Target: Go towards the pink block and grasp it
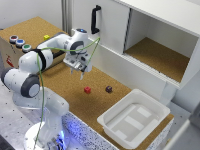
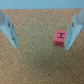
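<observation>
Cork-topped bench [image 1: 60, 82] in the exterior view carries the pink block [image 1: 87, 90], at about five o'clock from the gripper [image 1: 79, 71] hanging above, with a maroon cube [image 1: 108, 89] just beside the block at three o'clock. Wrist view: fingers [image 2: 11, 31] spread wide, holding nothing; pink block [image 2: 60, 37] lies between them, close against one.

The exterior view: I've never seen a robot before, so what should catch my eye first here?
Probably the big white robot arm bending over the cork-topped table, its end effector hanging open above the surface. Next, the tiny pink block on the cork just beyond it, with a dark maroon cube beside it toward the exterior view's right. A white plastic bin sits near the table's end.
</observation>
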{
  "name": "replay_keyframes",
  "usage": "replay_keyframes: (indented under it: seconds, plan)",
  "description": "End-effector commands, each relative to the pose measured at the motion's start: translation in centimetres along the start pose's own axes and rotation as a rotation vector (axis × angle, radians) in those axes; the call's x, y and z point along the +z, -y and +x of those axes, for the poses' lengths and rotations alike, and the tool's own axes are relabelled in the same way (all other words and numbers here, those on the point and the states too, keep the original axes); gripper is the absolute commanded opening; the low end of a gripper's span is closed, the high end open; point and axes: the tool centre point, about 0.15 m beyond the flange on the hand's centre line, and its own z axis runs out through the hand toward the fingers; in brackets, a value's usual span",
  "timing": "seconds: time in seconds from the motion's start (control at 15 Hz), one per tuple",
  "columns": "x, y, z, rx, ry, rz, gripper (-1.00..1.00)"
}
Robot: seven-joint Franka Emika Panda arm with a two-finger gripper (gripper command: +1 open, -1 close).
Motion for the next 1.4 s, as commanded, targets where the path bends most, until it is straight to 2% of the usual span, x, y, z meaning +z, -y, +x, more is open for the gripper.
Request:
replay_keyframes:
  seconds: [0.0, 0.2, 0.33, 0.67, 0.73, 0.93, 1.07, 1.27, 1.33]
  plan:
    - [5.0, -1.9, 1.7, -0.020, -0.024, -0.019, 1.00]
    - [4.7, -3.5, 3.0, 0.001, -0.041, -0.041, 1.00]
    - [4.7, -4.9, 3.9, 0.011, -0.045, -0.030, 1.00]
    - [7.2, -5.6, 6.1, -0.007, -0.026, 0.052, 1.00]
    - [7.5, -5.7, 6.2, -0.013, -0.049, 0.076, 1.00]
    - [8.1, -5.9, 7.1, -0.010, -0.043, 0.067, 1.00]
    - [8.4, -5.5, 7.7, -0.015, -0.023, 0.037, 1.00]
    - [8.6, -5.5, 8.1, -0.006, -0.029, 0.051, 1.00]
    - [8.6, -5.6, 8.0, 0.011, -0.035, 0.057, -1.00]
